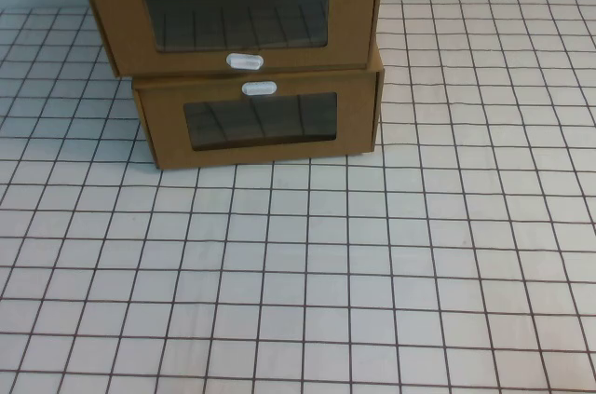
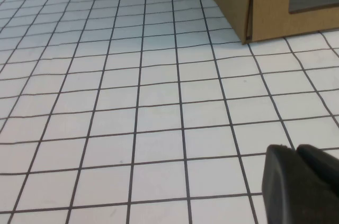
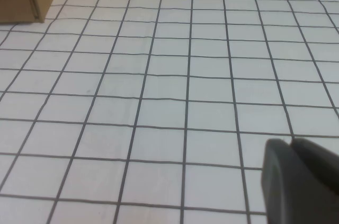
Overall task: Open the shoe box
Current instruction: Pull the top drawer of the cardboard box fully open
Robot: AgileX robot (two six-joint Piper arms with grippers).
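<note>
White gridded desk (image 1: 372, 273) is carrying 2 stacked brown cardboard shoe boxes (image 1: 233, 12) w/ windows, far side, left of centre. Hovering low over desk, both closed: left end effector (image 2: 295, 152), right end effector (image 3: 290, 143). Should be opening, pinching white oval tab (image 1: 245, 61), pulling straight.

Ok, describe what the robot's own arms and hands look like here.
Only the tips show, each in its own wrist view, low over the gridded table. The left hand is matte black, blocky with rounded corners; the right hand looks the same. No cables, markings or arm links are visible; the high view shows neither arm.
</note>
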